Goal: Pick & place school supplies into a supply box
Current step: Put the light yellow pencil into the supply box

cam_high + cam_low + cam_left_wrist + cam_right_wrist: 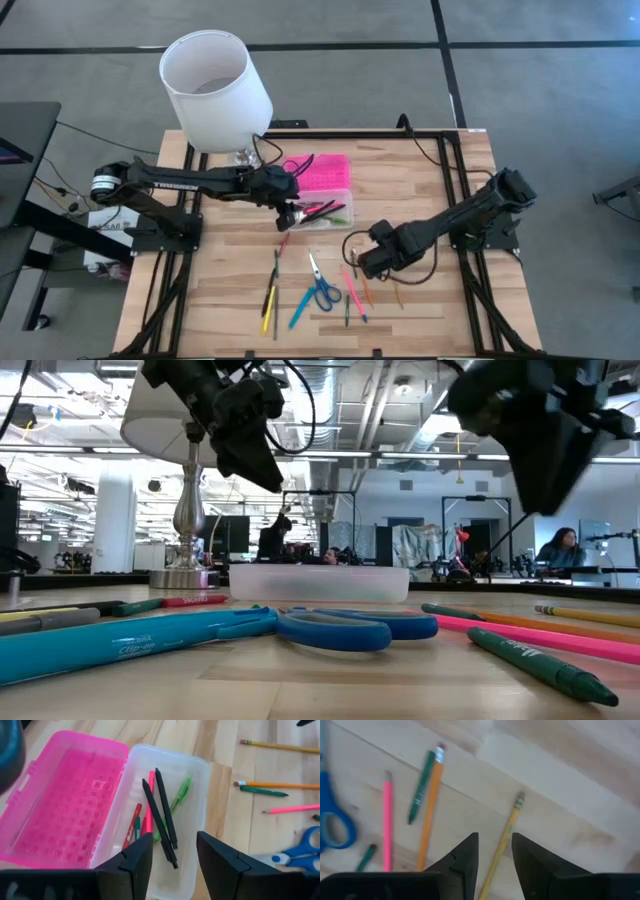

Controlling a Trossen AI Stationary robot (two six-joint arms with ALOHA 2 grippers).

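Note:
The supply box sits open at the table's middle: its clear tray holds two black pens, a green one and pink and red ones. Its pink ribbed lid lies flat on the far side. My left gripper hangs open over the tray's left end, touching nothing. My right gripper is open above the table, with a yellow pencil showing between its fingers below. Blue-handled scissors and loose pens lie near the near edge.
A white lampshade on a metal lamp base stands at the far left corner, just behind my left arm. Pink, orange and green pencils lie left of the right gripper. A teal pen lies close to the near edge.

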